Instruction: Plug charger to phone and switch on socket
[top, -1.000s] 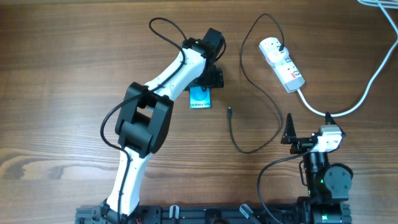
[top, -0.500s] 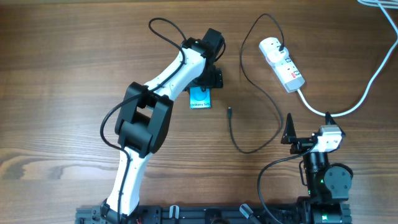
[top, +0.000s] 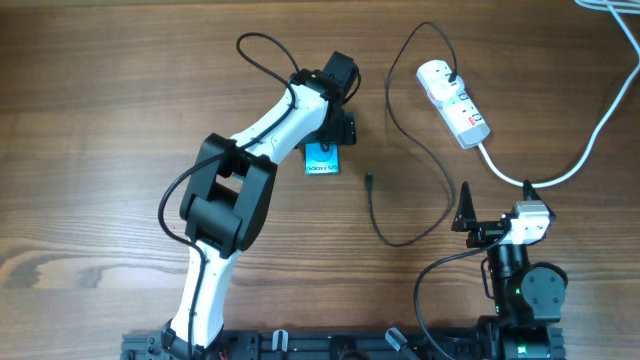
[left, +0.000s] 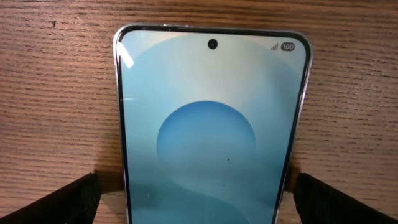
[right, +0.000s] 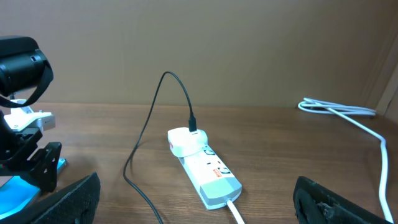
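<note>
From the overhead feed I see the left gripper (top: 333, 128) hanging over the far end of the phone (top: 321, 160), which lies flat and screen-up on the wood-grain table (top: 100, 120). Only its cyan lower part and white text strip show past the black wrist. Through the left wrist camera the phone (left: 211, 124) fills the view: glossy glass with rounded corners, a pale metal rim, a punch-hole lens at the top, and a darker blue disc on the lighter turquoise. The left gripper (left: 199, 202) is spread wide, its matte black fingers (left: 68, 199) standing either side of the handset with a sliver of wood showing on each side, gripping nothing. The charger (top: 440, 170), a thin black cord, curves from the top of the socket (top: 455, 102) down into a loop, and its plug tip (top: 369, 181) lies on bare wood right of the phone, apart from it. The socket is a smooth white oblong with rounded ends and red marks, and a thick white cable (top: 590, 140) runs from its near end. The right gripper (right: 202, 202) is held up near the table's front edge, wide apart and empty, looking across at the socket (right: 202, 165).
</note>
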